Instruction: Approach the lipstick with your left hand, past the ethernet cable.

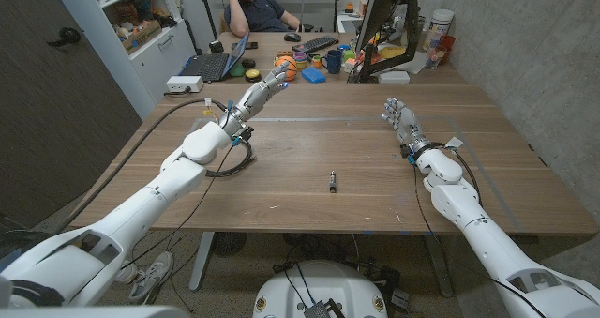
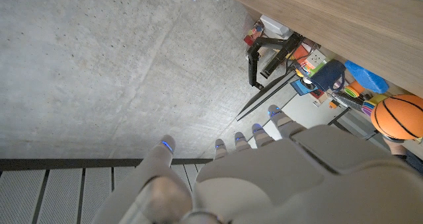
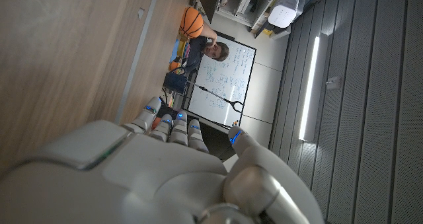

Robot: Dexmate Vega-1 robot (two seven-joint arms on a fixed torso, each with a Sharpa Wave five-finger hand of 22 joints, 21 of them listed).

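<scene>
lipstick (image 1: 332, 181) is seen lying near table centre, untouched | left hand (image 1: 265, 86) is raised far-left, fingers spread, nothing held | ethernet cable (image 1: 232, 160) is coiled under left forearm | right hand (image 1: 397, 114) is held up far-right, fingers loosely apart

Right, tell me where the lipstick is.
In the head view the lipstick lies on the bare wooden table near its middle, toward the robot's edge, between the two arms and apart from the dark cable loop to its left.

Head cam looks down over the wooden table (image 1: 356, 149) from above, both arms in frame. Each wrist cam sits close behind its own hand, view rotated. All three catch the basketball (image 1: 286, 68) at the far end.
</scene>
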